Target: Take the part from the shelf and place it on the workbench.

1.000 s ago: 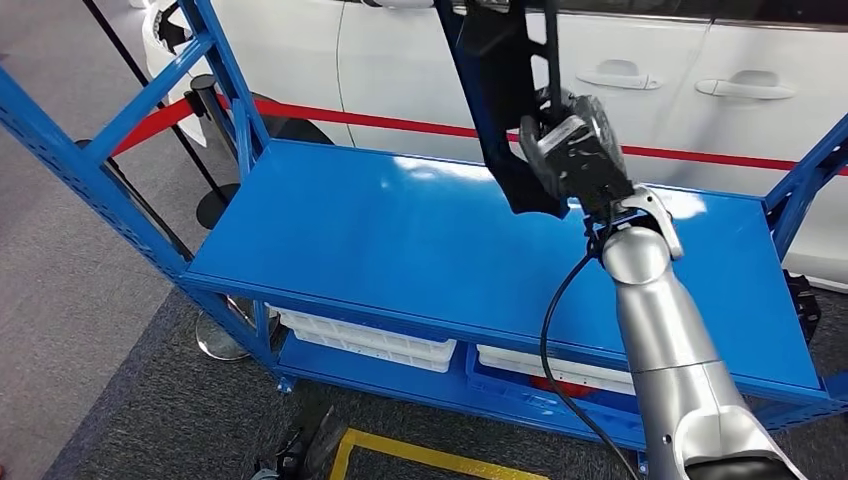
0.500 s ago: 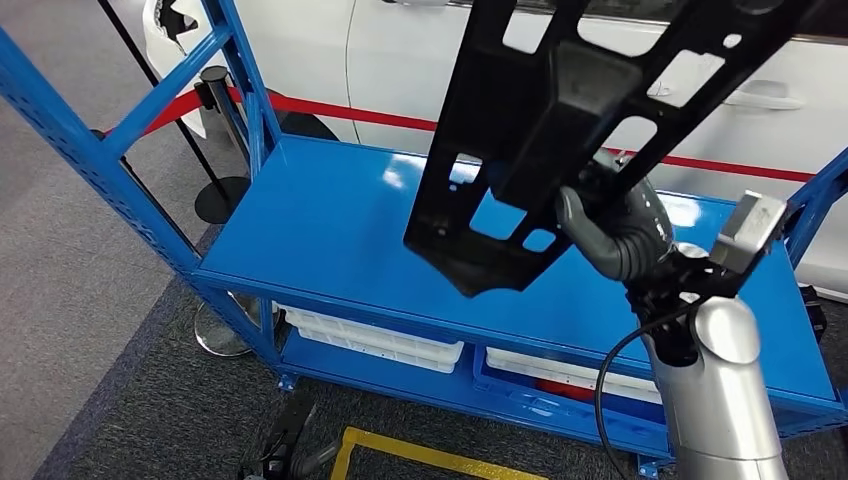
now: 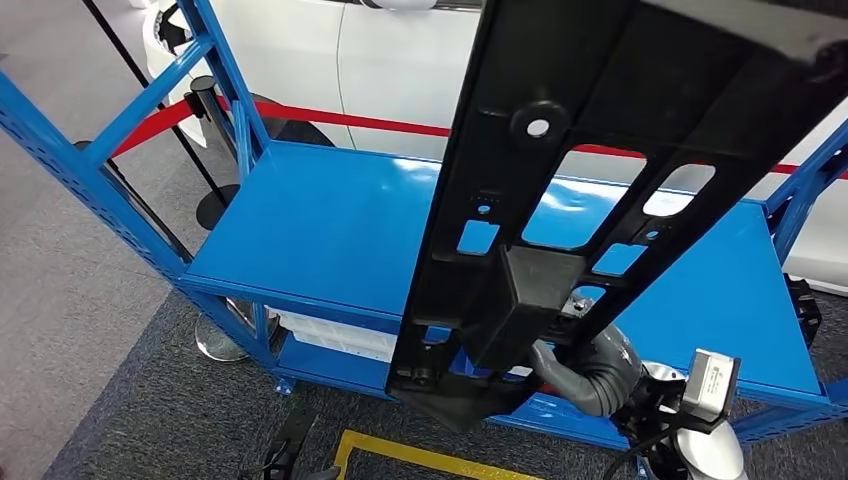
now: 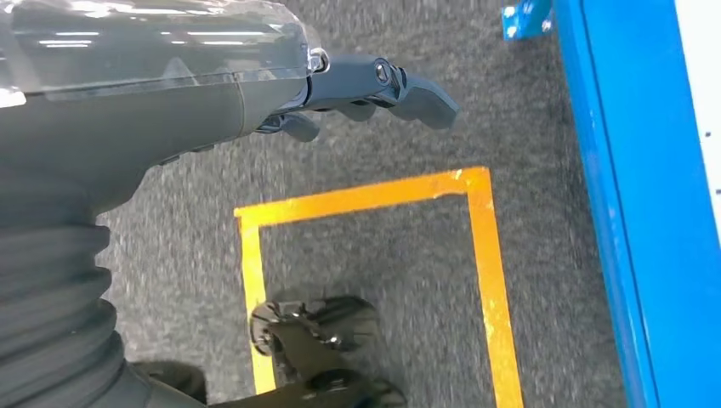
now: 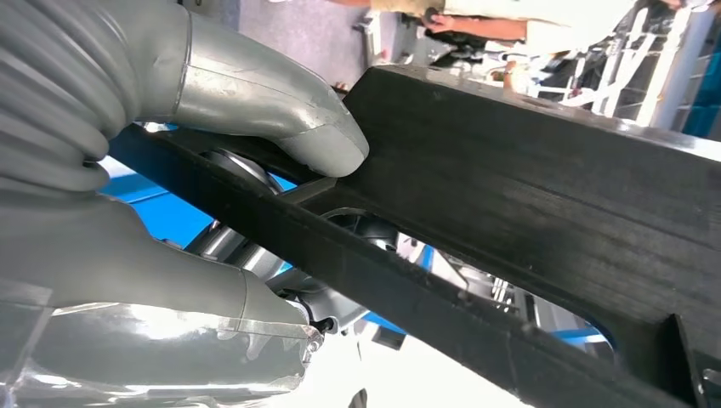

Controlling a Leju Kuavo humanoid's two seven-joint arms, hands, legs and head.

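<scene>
Currently: right robot hand [image 3: 590, 372] grips black part [image 3: 560, 170] above blue shelf [image 3: 340, 230]; left robot hand [image 4: 255, 93] holds nothing, fingers apart.

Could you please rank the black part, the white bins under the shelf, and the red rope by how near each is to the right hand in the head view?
1. Black part: gripped by the right hand.
2. White bins: below the shelf top, to the left.
3. Red rope: behind the shelf, by the white car.

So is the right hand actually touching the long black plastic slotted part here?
Touching. In the right wrist view the right hand holds the long black plastic slotted part, thumb pressed on its edge; the head view shows fingers curled around its lower end.
</scene>
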